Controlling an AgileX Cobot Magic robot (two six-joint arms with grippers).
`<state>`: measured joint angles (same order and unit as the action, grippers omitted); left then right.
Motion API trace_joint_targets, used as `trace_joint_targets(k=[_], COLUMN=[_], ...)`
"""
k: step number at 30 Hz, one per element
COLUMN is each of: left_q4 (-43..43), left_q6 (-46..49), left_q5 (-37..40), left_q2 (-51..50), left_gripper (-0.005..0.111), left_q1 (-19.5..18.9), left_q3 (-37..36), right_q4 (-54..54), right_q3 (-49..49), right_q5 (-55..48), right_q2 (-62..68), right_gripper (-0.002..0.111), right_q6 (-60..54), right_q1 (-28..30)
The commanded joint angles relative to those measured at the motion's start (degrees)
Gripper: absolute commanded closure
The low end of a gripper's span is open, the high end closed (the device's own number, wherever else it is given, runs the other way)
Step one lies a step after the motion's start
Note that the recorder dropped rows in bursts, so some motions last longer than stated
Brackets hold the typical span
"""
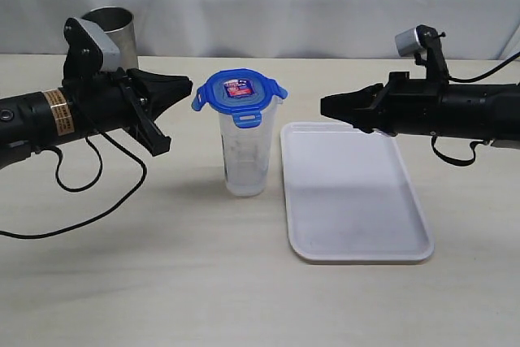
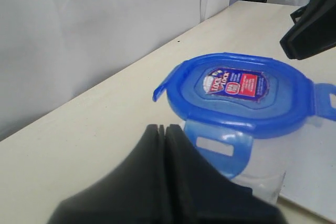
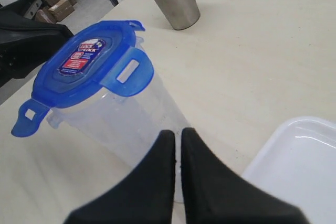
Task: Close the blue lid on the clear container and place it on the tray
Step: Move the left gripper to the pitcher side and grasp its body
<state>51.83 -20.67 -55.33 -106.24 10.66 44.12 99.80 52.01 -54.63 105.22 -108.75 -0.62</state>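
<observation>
Blue lid (image 1: 239,93) sits on the clear container (image 1: 246,160); left pincer (image 1: 188,86) and right pincer (image 1: 324,106) are closed tight, holding nothing.
The translucent, tapered container stands on the table (image 1: 162,282), with the smooth white tray (image 1: 357,241) just beside it at 3 o'clock. The steel cup (image 1: 114,26) at 10 o'clock is half hidden behind the left arm.

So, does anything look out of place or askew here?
Only the blue lid: it sits on the clear container, but its side flaps stick outward instead of lying folded against the wall. Nothing is spilled or visibly damaged.
</observation>
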Motion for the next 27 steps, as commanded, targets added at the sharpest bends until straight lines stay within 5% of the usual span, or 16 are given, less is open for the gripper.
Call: trace_joint_targets(k=[1, 27], left_q4=[-0.3, -0.5], left_q6=[-0.3, 0.0], left_q5=[-1.0, 0.2], left_q2=[-0.2, -0.2], left_gripper=[0.107, 0.107], left_q1=[0.1, 1.9], left_q3=[0.3, 0.6], right_q4=[0.1, 0.1], right_q3=[0.3, 0.3], right_q5=[0.2, 0.2], right_q2=[0.0, 0.0], right_gripper=[0.104, 0.104], right_q6=[-0.5, -1.1], right_q1=[0.3, 0.3])
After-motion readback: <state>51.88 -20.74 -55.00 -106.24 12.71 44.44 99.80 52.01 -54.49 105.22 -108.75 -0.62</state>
